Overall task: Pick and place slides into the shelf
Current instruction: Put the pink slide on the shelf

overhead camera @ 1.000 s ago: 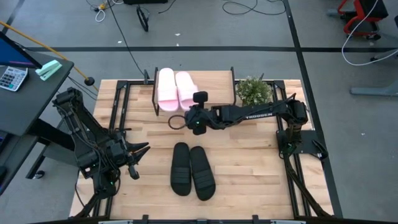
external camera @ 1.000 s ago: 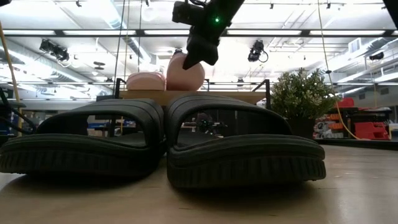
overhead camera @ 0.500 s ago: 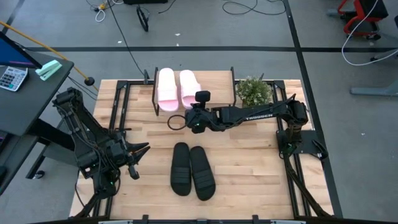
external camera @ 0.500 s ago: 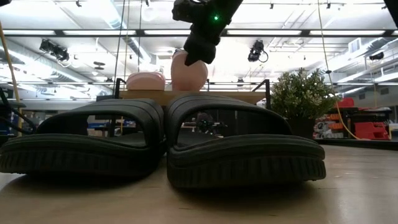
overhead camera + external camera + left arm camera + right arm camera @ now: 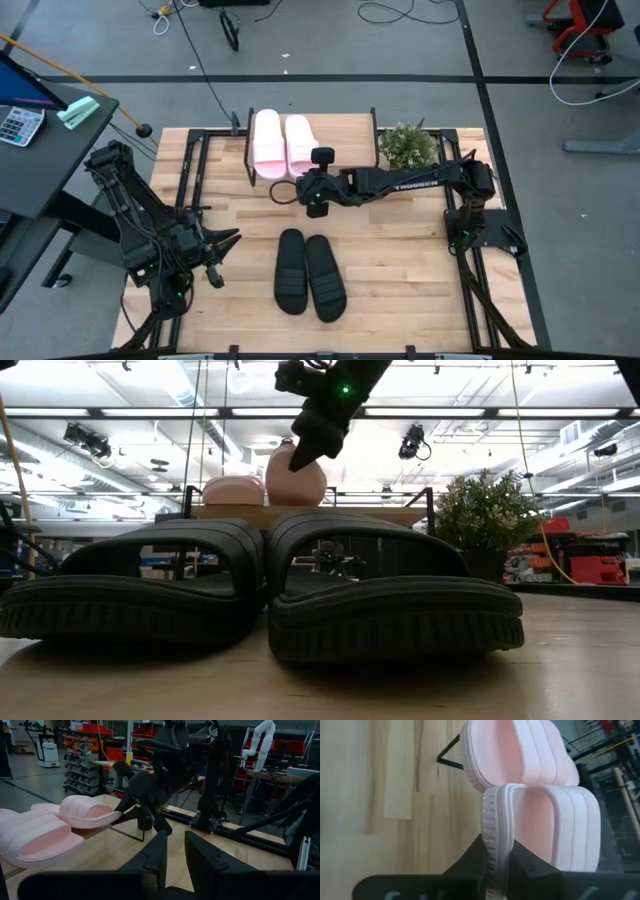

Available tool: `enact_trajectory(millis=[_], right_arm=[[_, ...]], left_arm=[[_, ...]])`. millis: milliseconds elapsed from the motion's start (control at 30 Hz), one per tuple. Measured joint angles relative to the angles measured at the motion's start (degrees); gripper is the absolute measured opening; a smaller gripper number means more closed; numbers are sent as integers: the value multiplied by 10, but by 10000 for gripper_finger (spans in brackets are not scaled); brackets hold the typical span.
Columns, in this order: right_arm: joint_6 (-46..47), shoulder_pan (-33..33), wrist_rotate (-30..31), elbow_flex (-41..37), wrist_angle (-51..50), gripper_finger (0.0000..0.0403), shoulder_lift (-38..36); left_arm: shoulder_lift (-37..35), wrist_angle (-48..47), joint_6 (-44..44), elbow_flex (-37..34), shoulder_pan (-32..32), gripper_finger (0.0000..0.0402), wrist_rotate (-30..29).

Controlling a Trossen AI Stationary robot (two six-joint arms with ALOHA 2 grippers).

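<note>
Closest to us in the low view we've got the black rubber slide sandals [image 5: 262, 585], sitting side by side on the light slatted-wood table [image 5: 400, 270], soles flat, toes pointing our way, nothing touching them. Off at the table's left front corner our left gripper [image 5: 222, 247] just stays still there well above the table top; its dark fingers [image 5: 160, 854] stand close together with only a thin gap and nothing between them. Past the black pair, toward the middle, our right gripper [image 5: 298, 187] reaches across from the right side and is clamped on the edge of the sole of one pale pink foam slide sandal [image 5: 540, 815]; the wrist view shows the ribbed rim pinched between the two fingers. That pink one is held tilted at the low rack with a light plank top and thin black metal legs [image 5: 345, 140], just beside its pale pink twin [image 5: 267, 145], which lies flat further to the left on the same plank. Beyond the rack's right end stands a small green potted plant [image 5: 407, 146].
</note>
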Motion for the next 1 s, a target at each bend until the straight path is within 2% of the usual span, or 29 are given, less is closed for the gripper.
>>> enact_trajectory(millis=[133,333,500,767,1000], right_arm=[[23,-13,-37,0,-3,46,0],[29,-20,-71,0,-4,134,0],[29,-17,-89,0,-10,181,0],[29,-16,-112,0,-7,215,0],[28,-16,-115,0,18,220,0]], left_arm=[[0,0,0,0,0,64,0],[0,0,0,0,0,65,0],[0,1,0,0,0,71,0],[0,4,0,0,0,60,0],[0,4,0,0,0,57,0]])
